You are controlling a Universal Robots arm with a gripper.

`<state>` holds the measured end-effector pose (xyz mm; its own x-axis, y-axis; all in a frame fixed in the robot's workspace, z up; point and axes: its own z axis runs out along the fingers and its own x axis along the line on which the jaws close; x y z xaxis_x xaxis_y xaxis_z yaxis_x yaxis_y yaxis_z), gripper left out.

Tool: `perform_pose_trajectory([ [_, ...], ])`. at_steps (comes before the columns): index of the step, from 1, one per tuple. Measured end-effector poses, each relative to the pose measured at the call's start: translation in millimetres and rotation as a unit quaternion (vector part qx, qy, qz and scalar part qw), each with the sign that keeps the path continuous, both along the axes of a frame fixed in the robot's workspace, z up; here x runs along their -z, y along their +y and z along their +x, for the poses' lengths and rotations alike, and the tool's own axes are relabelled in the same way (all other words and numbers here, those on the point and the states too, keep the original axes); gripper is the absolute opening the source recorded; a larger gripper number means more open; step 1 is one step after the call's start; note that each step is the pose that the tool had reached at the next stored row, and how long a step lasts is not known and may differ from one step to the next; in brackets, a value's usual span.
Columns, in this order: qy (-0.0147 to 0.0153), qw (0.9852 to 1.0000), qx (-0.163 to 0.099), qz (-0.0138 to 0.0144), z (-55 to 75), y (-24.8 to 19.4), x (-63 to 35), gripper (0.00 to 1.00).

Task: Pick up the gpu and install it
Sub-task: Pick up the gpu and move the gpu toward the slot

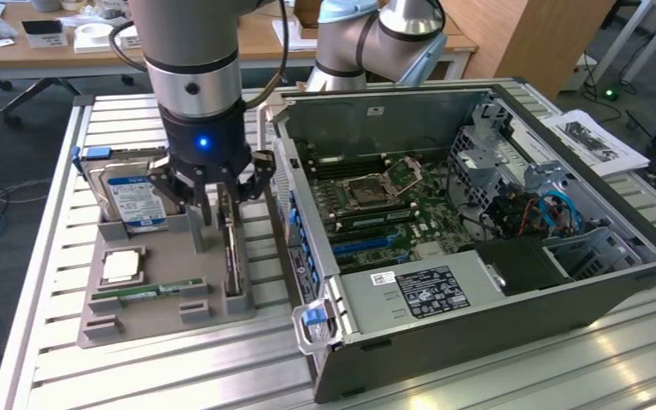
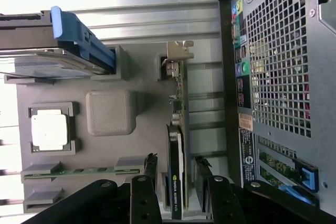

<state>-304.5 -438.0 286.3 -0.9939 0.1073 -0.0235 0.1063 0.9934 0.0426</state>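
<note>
The gpu (image 1: 233, 256) is a thin dark card standing on edge in a slot of the grey holder tray (image 1: 146, 320), its silver bracket end (image 2: 178, 56) pointing away from the wrist. My gripper (image 1: 225, 201) hangs straight over it, open. In the wrist view the gripper (image 2: 177, 170) straddles the gpu (image 2: 177, 140): one black finger (image 2: 150, 169) stands on each side of the card, with a small gap showing on both sides. The card rests in its slot.
The tray also holds a silver hard drive (image 1: 134, 196), a processor chip (image 1: 123, 266), a green memory stick (image 1: 146, 292) and a grey post (image 2: 110, 111). The open computer case (image 1: 601, 282) lies close on the exterior view's right, its motherboard (image 1: 385, 213) exposed.
</note>
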Motion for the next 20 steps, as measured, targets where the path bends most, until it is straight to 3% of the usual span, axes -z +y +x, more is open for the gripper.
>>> perform_pose_trajectory([
  [9,-0.0001,1.0,0.0,0.0,0.0,0.0,16.4,0.42],
  [18,0.0,1.0,0.0,-0.0007,0.0,0.0,17.2,0.43],
  [20,0.0,1.0,0.0,-0.0007,0.0,0.0,17.2,0.49],
])
